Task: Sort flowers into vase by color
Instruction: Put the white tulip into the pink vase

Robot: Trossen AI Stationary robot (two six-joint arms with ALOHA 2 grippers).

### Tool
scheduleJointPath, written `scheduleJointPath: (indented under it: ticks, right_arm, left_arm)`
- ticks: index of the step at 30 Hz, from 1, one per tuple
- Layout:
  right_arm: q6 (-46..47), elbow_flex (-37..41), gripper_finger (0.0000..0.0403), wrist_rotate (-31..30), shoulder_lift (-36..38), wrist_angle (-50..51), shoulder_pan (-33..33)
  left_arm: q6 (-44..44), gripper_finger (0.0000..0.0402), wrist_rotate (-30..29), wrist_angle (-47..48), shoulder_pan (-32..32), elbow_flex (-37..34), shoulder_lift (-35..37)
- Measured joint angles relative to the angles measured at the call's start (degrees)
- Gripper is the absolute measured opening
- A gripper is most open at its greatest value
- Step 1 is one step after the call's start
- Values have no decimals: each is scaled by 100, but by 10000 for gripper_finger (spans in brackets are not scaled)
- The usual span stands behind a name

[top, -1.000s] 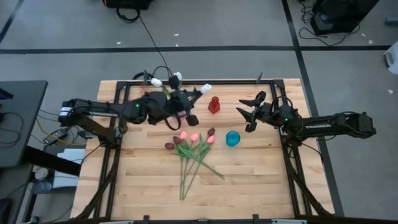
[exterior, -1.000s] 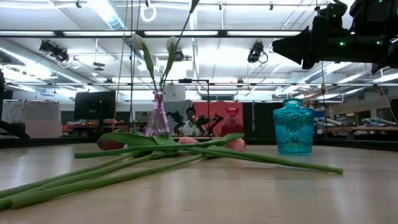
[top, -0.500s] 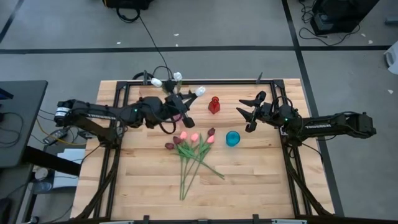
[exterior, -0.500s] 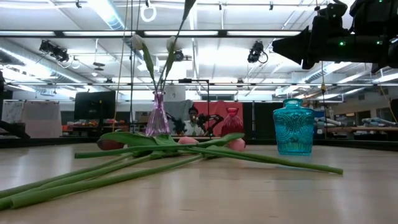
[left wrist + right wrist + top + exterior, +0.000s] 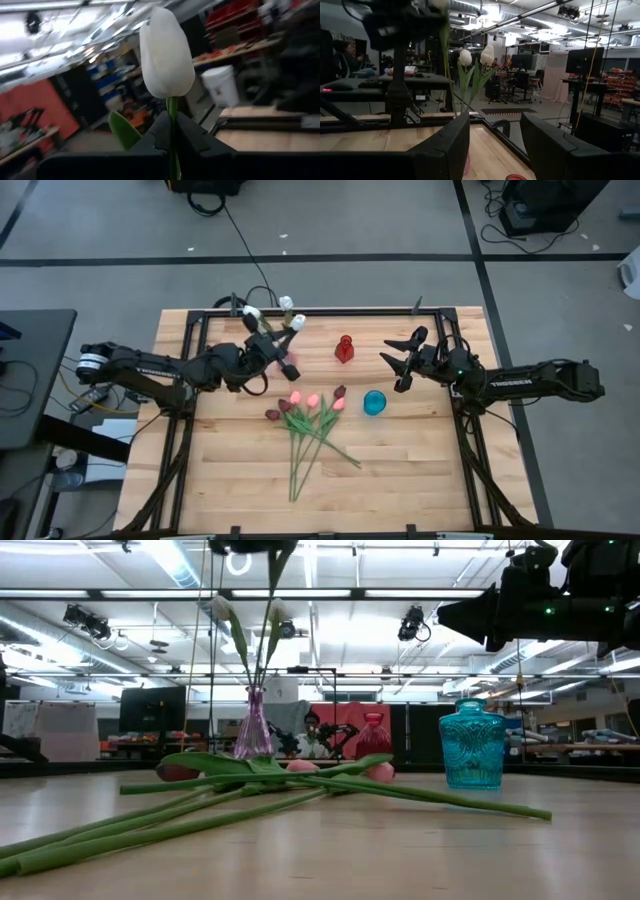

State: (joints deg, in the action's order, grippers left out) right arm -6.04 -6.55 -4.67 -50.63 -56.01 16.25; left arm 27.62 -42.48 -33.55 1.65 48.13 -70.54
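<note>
Item 1, purple vase (image 5: pixel 252 730), near the worktop's (image 5: pixel 420 480) far edge: holds 2 white tulips (image 5: pixel 476 56), counted as sorted.

Item 2, white tulip (image 5: pixel 166 52): clamped by its stem in my left gripper (image 5: pixel 270 352), which is clenched on it just over the purple vase; not yet seated.

Item 3, red vase (image 5: pixel 344 349), near the far edge: no flower seen in it.

Item 4, teal vase (image 5: pixel 374 402), mid-worktop: no flower seen in it.

Item 5, loose bunch at the worktop's centre: 3 pink tulips (image 5: pixel 313 401) and about 3 dark red tulips (image 5: pixel 273 414), stems crossing, all unsorted.

Item 6, my right gripper (image 5: pixel 399 361): fingers spread, holding nothing, waiting above the worktop near the red vase.

Status, by my judgement: whites nearly done; pink and dark red outstanding.
</note>
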Motion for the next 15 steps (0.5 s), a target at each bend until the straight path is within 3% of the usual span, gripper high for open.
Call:
scheduleJointPath:
  ticks: [5, 15]
  right_arm:
    - [-9, 0, 187, 0, 0, -4, 0]
    - [-13, 0, 187, 24, 0, -7, 0]
  left_arm:
    - [-503, 17, -88, -301, -269, -492, -11]
    - [-1751, 17, 298, -532, -941, -1280, -11]
